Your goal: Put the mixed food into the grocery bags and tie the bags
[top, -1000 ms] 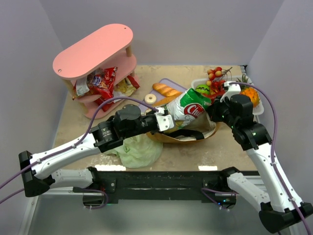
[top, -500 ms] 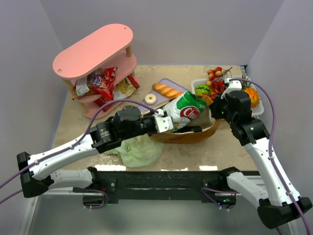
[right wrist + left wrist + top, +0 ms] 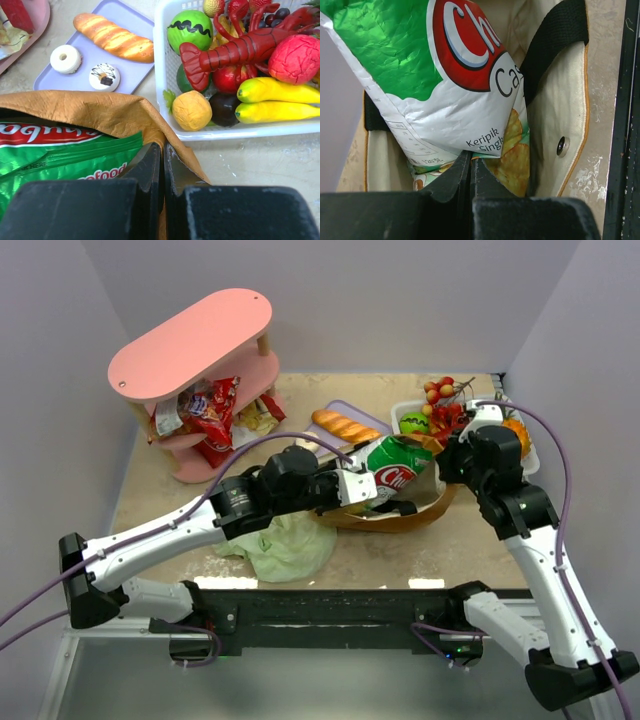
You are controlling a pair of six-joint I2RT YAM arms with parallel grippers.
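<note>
The large green-and-white chips bag (image 3: 395, 465) lies tilted with its lower part inside the open brown paper bag (image 3: 400, 520). My left gripper (image 3: 365, 488) is shut on the chips bag's bottom edge (image 3: 445, 75), inside the bag's pale lining (image 3: 560, 100). My right gripper (image 3: 445, 462) is shut on the brown bag's rim (image 3: 90, 107), beside the chips bag's top (image 3: 65, 155). The bread loaf (image 3: 114, 37) and two small pale round pieces (image 3: 65, 58) lie on a lavender tray (image 3: 135, 75). The pale-green plastic bag (image 3: 285, 545) lies crumpled under my left arm.
A pink two-tier shelf (image 3: 190, 335) at the back left holds red snack packets (image 3: 210, 410). A white basket (image 3: 160, 60) of toy fruit and a red lobster stands right behind the brown bag. Walls close in on three sides.
My left gripper has pushed the chips bag to the right and lower into the brown bag. My right gripper kept its hold on the rim and shifted slightly back.
</note>
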